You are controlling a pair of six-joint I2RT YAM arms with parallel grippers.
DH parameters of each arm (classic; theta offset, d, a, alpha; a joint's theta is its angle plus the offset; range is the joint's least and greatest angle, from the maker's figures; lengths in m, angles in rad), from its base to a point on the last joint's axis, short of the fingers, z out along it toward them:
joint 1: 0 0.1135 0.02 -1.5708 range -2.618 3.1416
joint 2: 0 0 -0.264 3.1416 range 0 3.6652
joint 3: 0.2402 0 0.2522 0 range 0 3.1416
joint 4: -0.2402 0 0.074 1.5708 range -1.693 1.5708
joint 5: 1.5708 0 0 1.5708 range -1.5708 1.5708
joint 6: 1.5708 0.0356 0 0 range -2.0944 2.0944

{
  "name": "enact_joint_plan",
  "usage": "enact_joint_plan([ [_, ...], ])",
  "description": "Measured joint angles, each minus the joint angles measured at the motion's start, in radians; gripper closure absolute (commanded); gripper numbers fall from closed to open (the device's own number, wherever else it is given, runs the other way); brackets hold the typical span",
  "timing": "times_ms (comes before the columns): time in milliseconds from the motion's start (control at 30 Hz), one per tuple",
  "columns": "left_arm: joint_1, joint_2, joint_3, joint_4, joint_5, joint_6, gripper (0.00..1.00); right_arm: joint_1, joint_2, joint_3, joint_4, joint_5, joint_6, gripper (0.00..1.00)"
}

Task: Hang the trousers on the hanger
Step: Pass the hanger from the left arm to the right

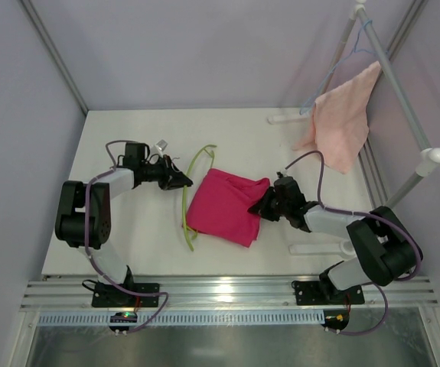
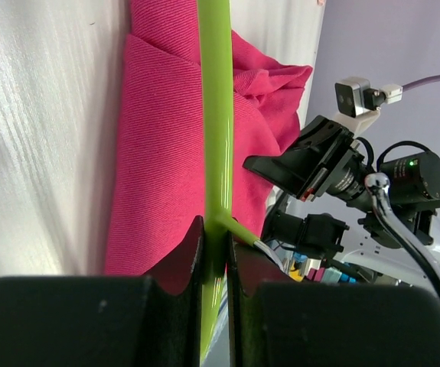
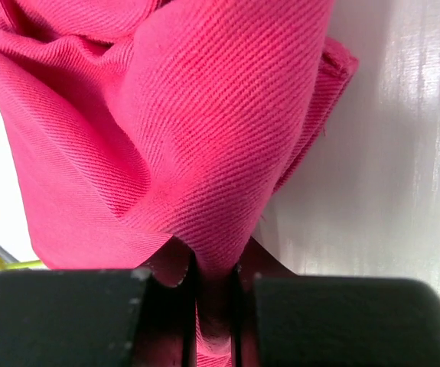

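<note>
The magenta-pink trousers [image 1: 223, 206] lie folded in a bunch at the table's middle. The lime-green hanger [image 1: 191, 183] lies along their left edge, its lower bar partly under the cloth. My left gripper [image 1: 183, 180] is shut on the hanger [image 2: 216, 115] at the joint where its hook stem branches off; the trousers [image 2: 166, 153] lie behind the bar. My right gripper [image 1: 259, 205] is shut on a pinched fold of the trousers [image 3: 204, 115] at their right edge, the cloth bunched up from the jaws.
A pale salmon towel [image 1: 342, 118] hangs on a white rack [image 1: 403, 99] at the back right, with a light-blue wire hanger [image 1: 334, 65] above it. White rack feet [image 1: 288, 118] lie on the table. Walls close in left, right and back.
</note>
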Motion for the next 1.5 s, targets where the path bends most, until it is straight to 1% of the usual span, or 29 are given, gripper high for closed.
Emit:
enact_joint_plan([
  [300, 0.002, -0.003, 0.000, -0.045, -0.023, 0.055, 1.00, 0.018, -0.025, 0.015, -0.027, 0.138, 0.003, 0.96],
  [467, 0.013, -0.043, -0.029, -0.056, -0.046, 0.048, 1.00, 0.006, -0.024, 0.016, -0.016, 0.156, -0.013, 0.96],
  [533, 0.021, -0.072, -0.045, -0.073, -0.050, 0.044, 1.00, -0.005, -0.020, 0.023, -0.014, 0.156, -0.026, 0.90],
  [633, 0.020, -0.127, -0.046, -0.124, -0.058, 0.033, 1.00, -0.011, -0.010, 0.036, -0.015, 0.155, -0.061, 0.77],
  [700, 0.012, -0.161, -0.042, -0.158, -0.064, 0.018, 1.00, -0.011, -0.008, 0.043, -0.017, 0.151, -0.084, 0.71],
  [733, 0.007, -0.175, -0.036, -0.178, -0.067, 0.009, 1.00, -0.011, -0.009, 0.047, -0.020, 0.149, -0.096, 0.66],
  [833, -0.011, -0.212, -0.013, -0.228, -0.077, -0.027, 1.00, -0.018, -0.009, 0.064, -0.036, 0.151, -0.124, 0.56],
  [867, -0.018, -0.224, -0.006, -0.237, -0.081, -0.041, 1.00, -0.021, -0.009, 0.078, -0.052, 0.153, -0.134, 0.49],
  [900, -0.025, -0.238, 0.000, -0.246, -0.085, -0.058, 1.00, -0.020, -0.011, 0.091, -0.074, 0.156, -0.143, 0.46],
  [967, -0.040, -0.264, 0.019, -0.261, -0.089, -0.090, 1.00, -0.009, -0.029, 0.125, -0.138, 0.168, -0.161, 0.42],
  [1033, -0.058, -0.288, 0.052, -0.282, -0.099, -0.116, 1.00, 0.021, -0.066, 0.153, -0.206, 0.179, -0.172, 0.39],
  [1167, -0.106, -0.310, 0.172, -0.325, -0.144, -0.165, 1.00, 0.146, -0.194, 0.227, -0.357, 0.209, -0.180, 0.37],
  [1267, -0.142, -0.317, 0.261, -0.322, -0.169, -0.204, 1.00, 0.238, -0.298, 0.277, -0.432, 0.228, -0.177, 0.37],
  [1333, -0.166, -0.319, 0.296, -0.306, -0.179, -0.238, 0.99, 0.289, -0.369, 0.297, -0.458, 0.240, -0.171, 0.26],
  [1367, -0.177, -0.319, 0.303, -0.294, -0.182, -0.251, 1.00, 0.310, -0.405, 0.304, -0.463, 0.243, -0.168, 0.22],
  [1500, -0.233, -0.319, 0.305, -0.234, -0.214, -0.327, 1.00, 0.368, -0.536, 0.308, -0.430, 0.231, -0.152, 0.20],
])
